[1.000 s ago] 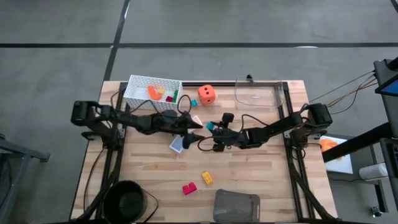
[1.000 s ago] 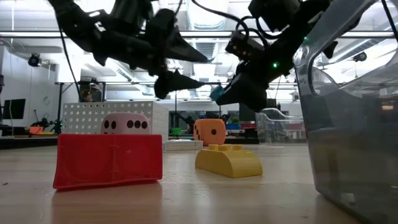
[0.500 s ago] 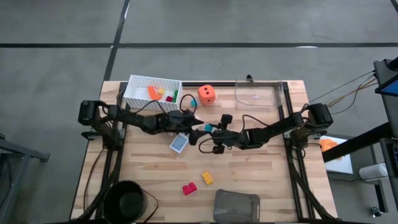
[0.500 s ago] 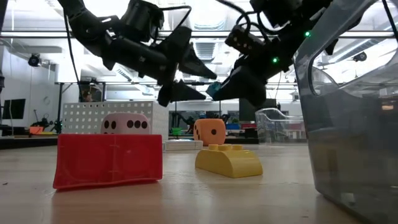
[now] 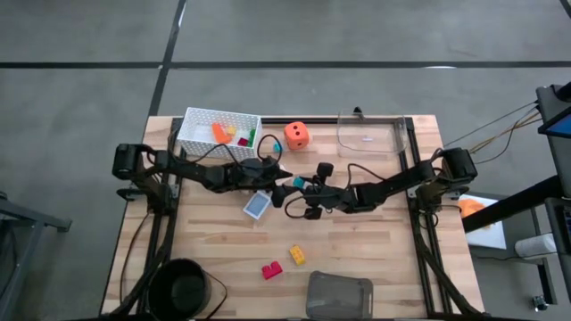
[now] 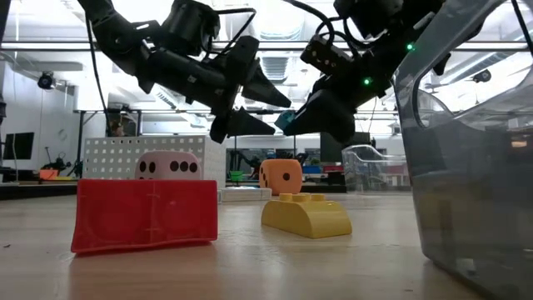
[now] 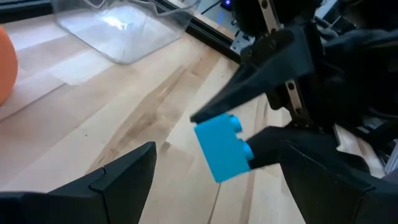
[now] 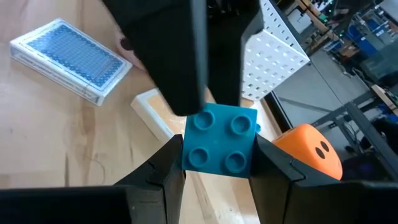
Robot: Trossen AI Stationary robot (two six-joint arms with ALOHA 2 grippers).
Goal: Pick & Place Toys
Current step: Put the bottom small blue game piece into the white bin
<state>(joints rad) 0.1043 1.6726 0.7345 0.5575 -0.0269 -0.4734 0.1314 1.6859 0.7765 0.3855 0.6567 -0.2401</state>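
A teal brick hangs over the table's middle, with my right gripper shut on it. My left gripper comes from the table's left and is open. Its fingers stand on either side of the brick, just short of it; whether they touch it I cannot tell. Below lie a blue card and a pale card, flat on the wood. A yellow brick and a red brick rest nearer the front. An orange die sits at the back. My right gripper pinches the teal brick by two opposite side walls between its two fingers. The fingers come from the table's right, slanting a little downward. The brick is lifted clear of the table, its studded face toward my right wrist.
A white perforated basket with several small toys stands at the back left, a clear container at the back right. A grey tray and a black round vessel stand at the near edge.
My left gripper has moved a little toward the table's right, up to the teal brick, and has tipped its open fingers slightly downward. It has kept still in the last half second. The blue card shows more fully now. My right gripper and the brick have stayed in place.
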